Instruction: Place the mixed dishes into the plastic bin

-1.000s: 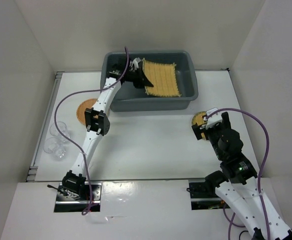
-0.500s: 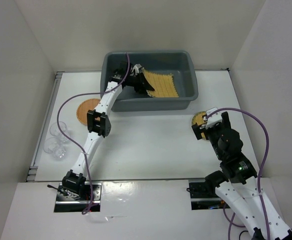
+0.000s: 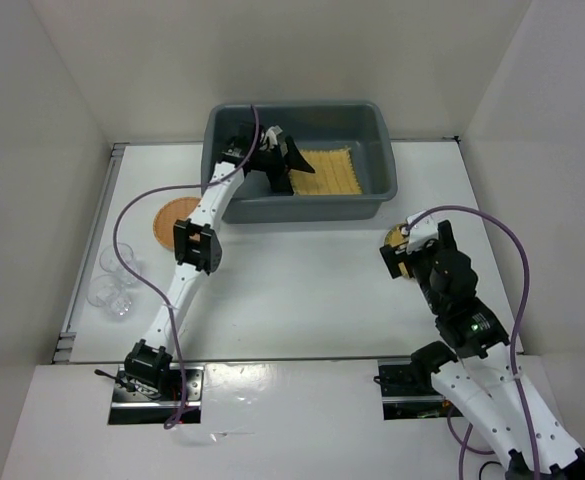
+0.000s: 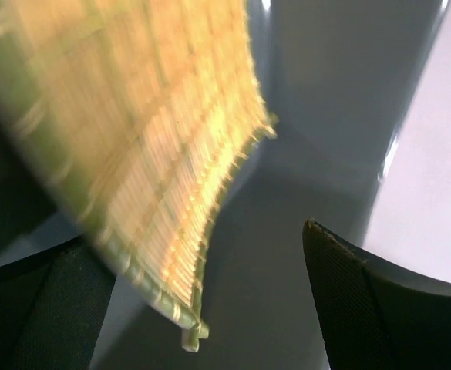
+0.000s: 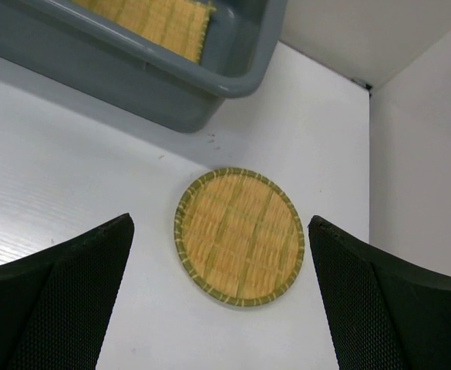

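The grey-blue plastic bin point(image 3: 302, 205) stands at the back of the table. The square yellow mat point(image 3: 330, 170) is dropping inside it. In the left wrist view that mat point(image 4: 132, 116) is blurred, close to my left finger, with no grip on it. My left gripper point(image 3: 284, 160) hangs open inside the bin, to the left of the mat. A small round yellow disc point(image 5: 239, 237) lies flat on the table right of the bin. My right gripper point(image 5: 220, 227) hovers open well above it. An orange-brown disc point(image 3: 175, 220) lies on the table left of the bin.
Clear plastic cups point(image 3: 112, 280) stand by the left edge, beside a metal rail point(image 3: 87, 250). White walls close in the table on the left, back and right. The bin's near corner point(image 5: 233, 77) lies just beyond the yellow disc.
My left gripper has opened and let go of the square mat, which is still tilted, dropping into the bin. The right gripper shifted slightly over the yellow disc.
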